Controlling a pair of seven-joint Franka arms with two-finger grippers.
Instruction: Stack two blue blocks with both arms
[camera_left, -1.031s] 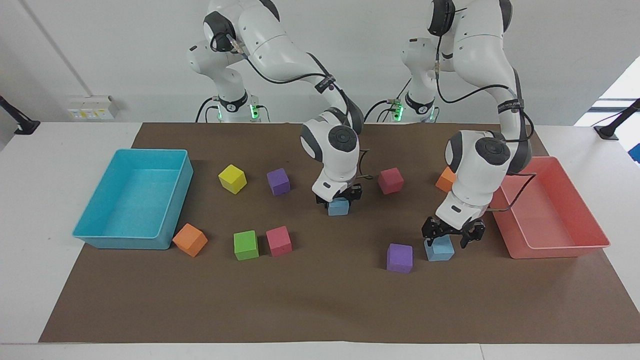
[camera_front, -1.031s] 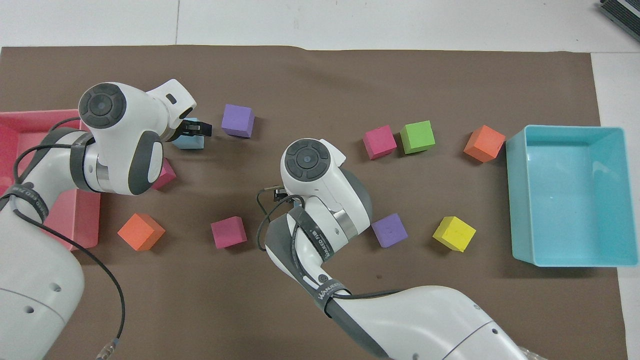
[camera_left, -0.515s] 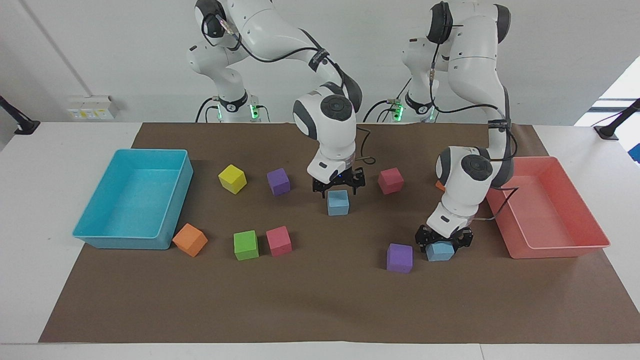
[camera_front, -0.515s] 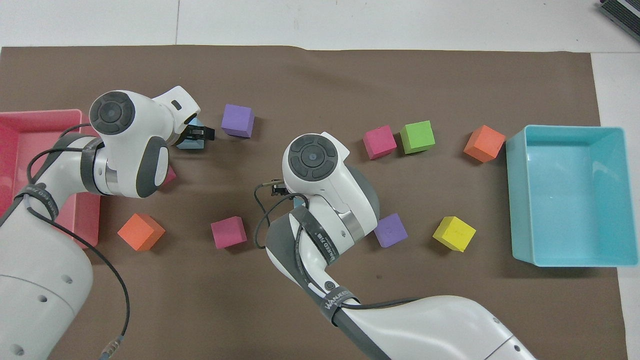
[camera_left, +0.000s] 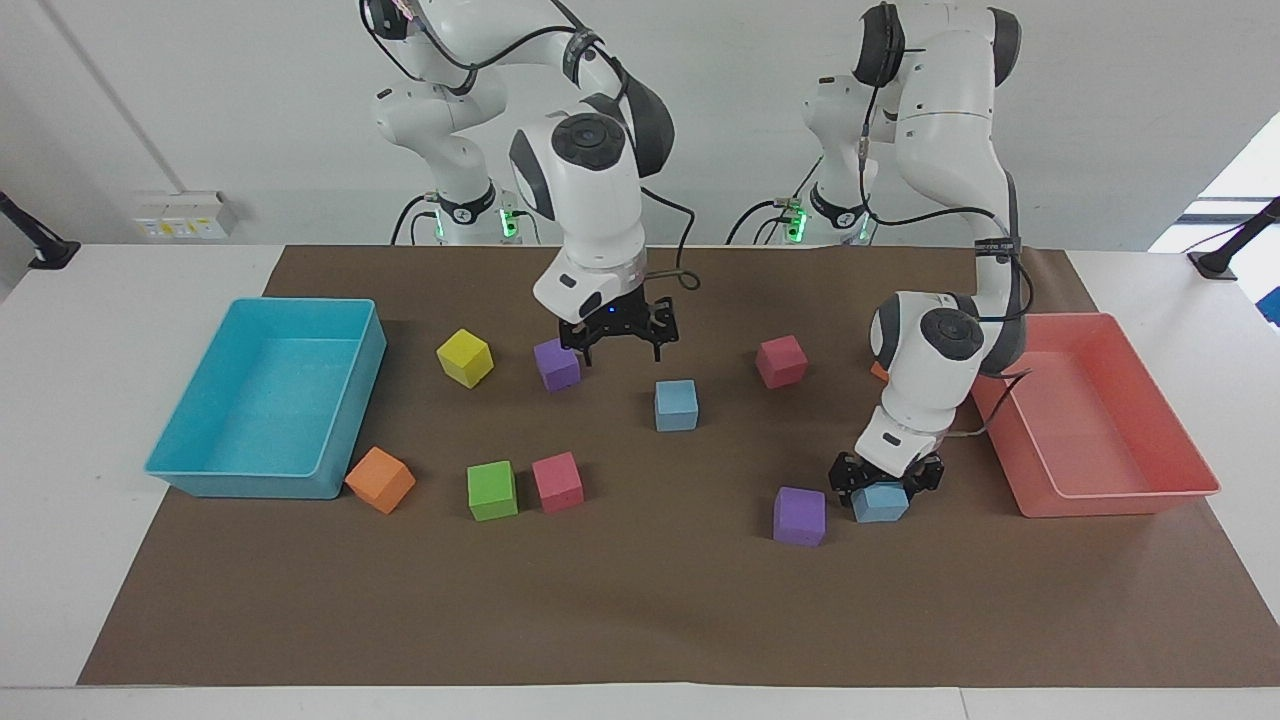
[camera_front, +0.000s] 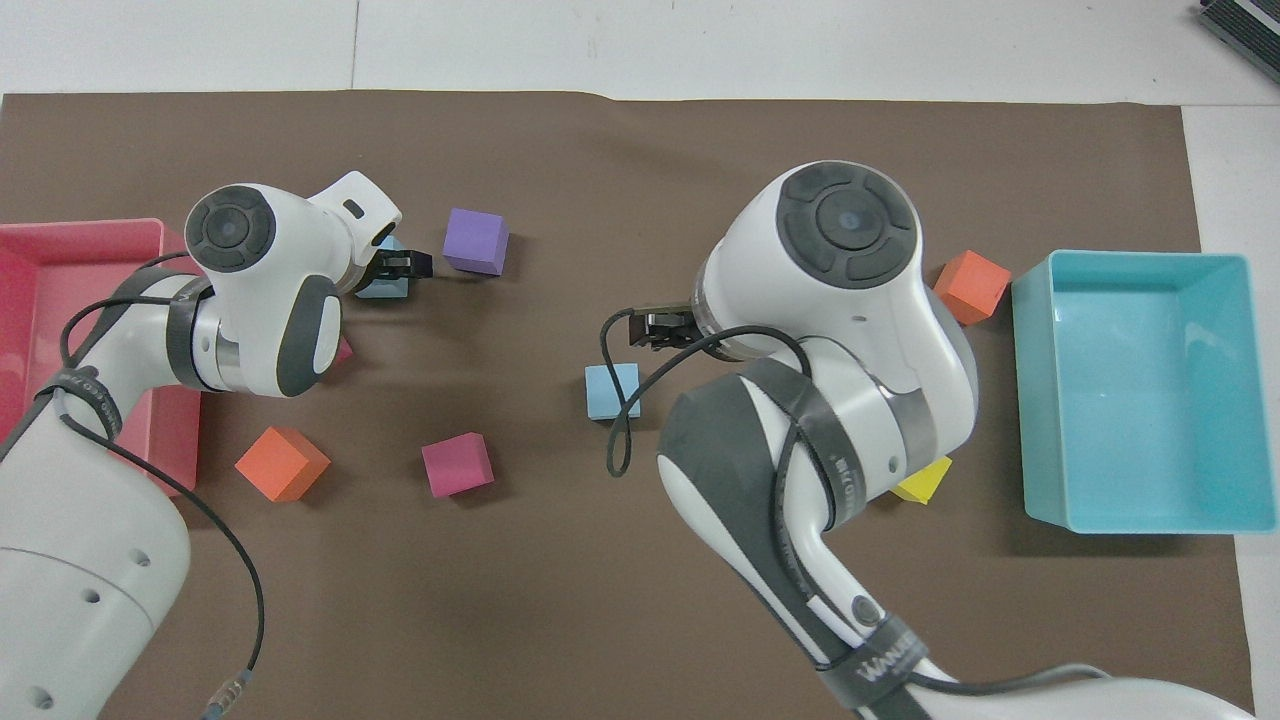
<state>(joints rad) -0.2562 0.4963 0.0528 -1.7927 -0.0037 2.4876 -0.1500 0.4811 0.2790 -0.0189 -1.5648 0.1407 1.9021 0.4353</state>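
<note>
Risen, right hand (camera_left: 618, 335) clear of blue block (camera_left: 676, 405); left hand (camera_left: 884, 480) straddles another.

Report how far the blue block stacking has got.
Done: nothing is stacked; both blue blocks sit apart on the brown mat. In hand: the left gripper is down around the blue block beside the purple cube, fingers not shown closed on it. The right gripper hangs open in the air, clear of the other blue block. Left: grasp one block, lift it and set it on the other.

robot lab, two arms (camera_left: 590, 180), brown mat (camera_left: 640, 600)
</note>
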